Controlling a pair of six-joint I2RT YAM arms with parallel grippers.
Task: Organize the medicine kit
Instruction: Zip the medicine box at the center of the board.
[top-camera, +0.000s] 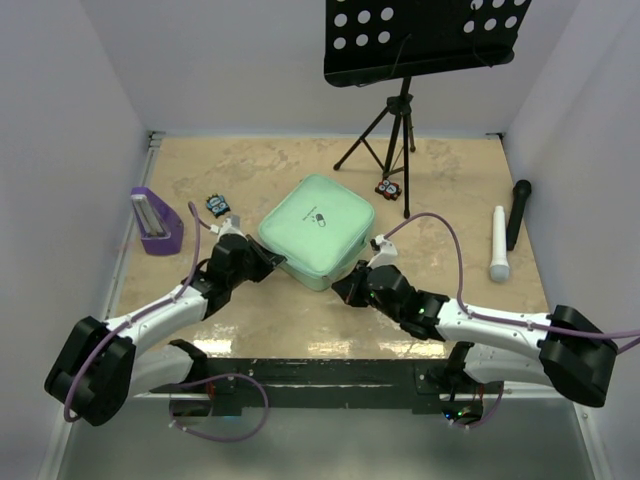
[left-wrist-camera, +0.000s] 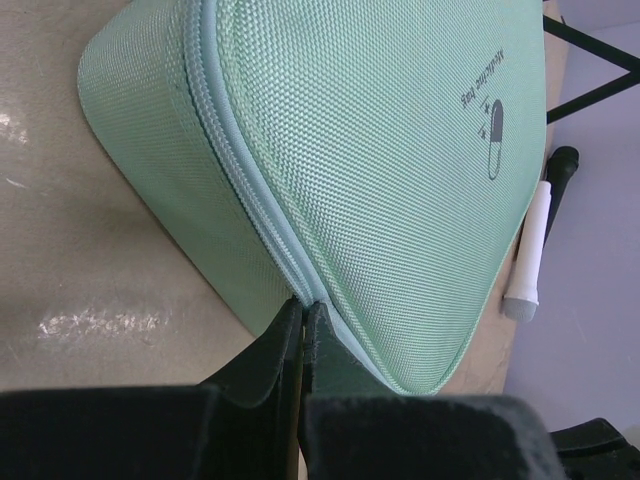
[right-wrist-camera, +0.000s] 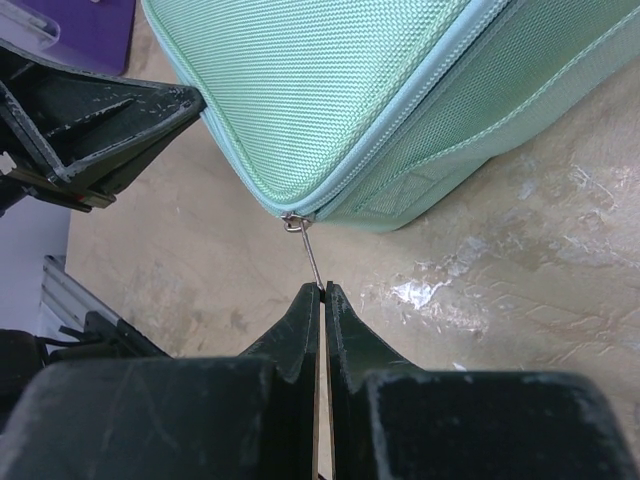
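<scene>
Zipper pull (right-wrist-camera: 312, 262) pinched by right end effector (right-wrist-camera: 322, 292); left end effector (left-wrist-camera: 303, 308) closed at medicine kit (left-wrist-camera: 380, 150) seam.

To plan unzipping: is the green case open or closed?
Closed: the medicine kit has its lid flat and the zipper seam joined.

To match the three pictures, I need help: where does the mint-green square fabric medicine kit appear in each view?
Top external: mint-green square fabric medicine kit, centre.
Left wrist: it fills the upper middle.
Right wrist: it spans the top.
Shared landmark: the black left pincer at its edge.
</scene>
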